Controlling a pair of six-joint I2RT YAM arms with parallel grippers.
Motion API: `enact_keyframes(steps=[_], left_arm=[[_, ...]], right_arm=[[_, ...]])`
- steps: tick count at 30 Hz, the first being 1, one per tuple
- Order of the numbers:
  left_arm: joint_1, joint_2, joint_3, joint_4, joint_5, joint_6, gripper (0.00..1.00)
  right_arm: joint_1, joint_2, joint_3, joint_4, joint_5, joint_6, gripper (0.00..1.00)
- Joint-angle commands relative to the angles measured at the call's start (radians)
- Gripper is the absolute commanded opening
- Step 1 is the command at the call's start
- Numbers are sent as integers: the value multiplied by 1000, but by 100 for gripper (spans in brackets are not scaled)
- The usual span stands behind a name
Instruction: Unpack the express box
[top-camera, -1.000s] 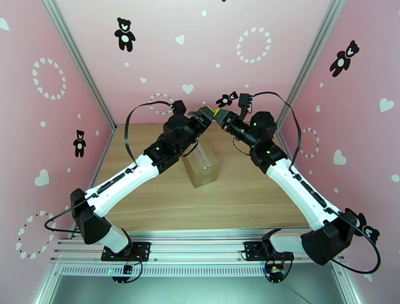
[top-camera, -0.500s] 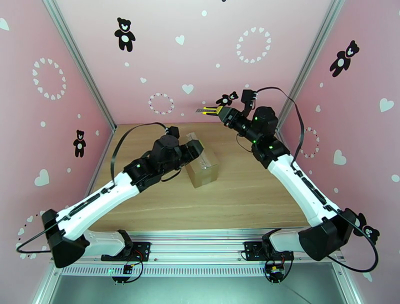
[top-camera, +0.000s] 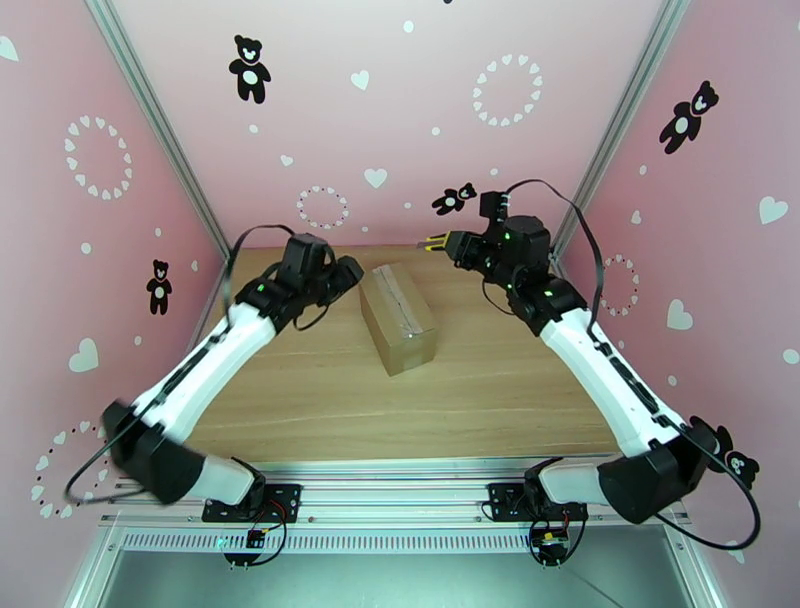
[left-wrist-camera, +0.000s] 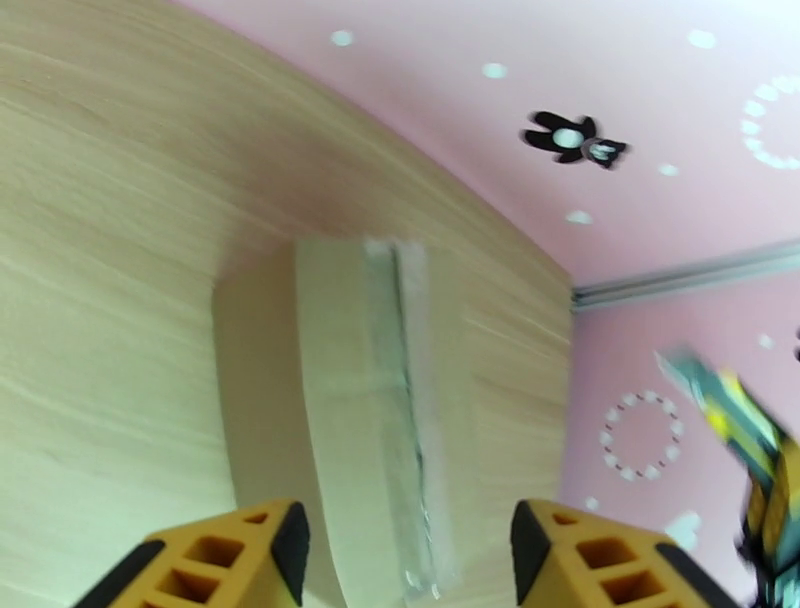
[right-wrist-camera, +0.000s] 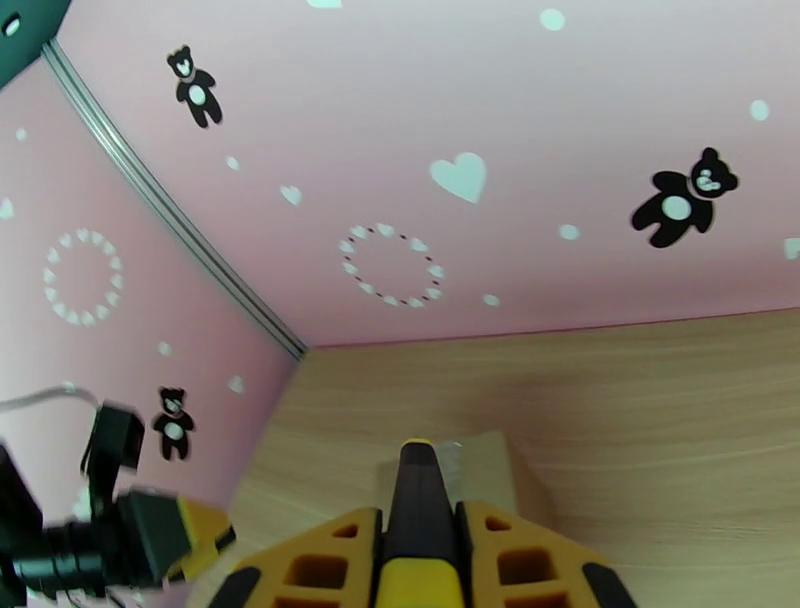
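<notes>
Taped brown cardboard express box (left-wrist-camera: 340, 380) ahead of the left tool (left-wrist-camera: 408, 538).
That tool gapes empty; the right tool (right-wrist-camera: 420, 528) clamps a black-and-yellow stick (right-wrist-camera: 418, 478).

Express box (left-wrist-camera: 350, 400) near end cut by bottom edge; right claw (left-wrist-camera: 750, 450) and held tool (left-wrist-camera: 697, 373) blurred.
</notes>
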Motion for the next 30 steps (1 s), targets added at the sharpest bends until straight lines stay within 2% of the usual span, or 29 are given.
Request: enact_keyframes(steps=[1,5,10,13,22,30], left_arm=[[61,163,116,-27,68,59,58],[97,406,372,-80,106,147,58],[99,716,776,-251,144,246,55],[99,806,877,-277,181,265,54],[36,758,718,-155,218,323,52],[-30,698,586,-113,202,301,51]], right_arm=[[-3,-78,25,-99,74,-75,0],[-3,-126,-20,-137,102,-79,0],[-3,-155,-37,-196,74,-97,0],[-3,-174,-53,-221,54,-108,0],[-1,-300,-205,-216,-17,-121,0],[31,-368,-272,-232,-8,-102,0]])
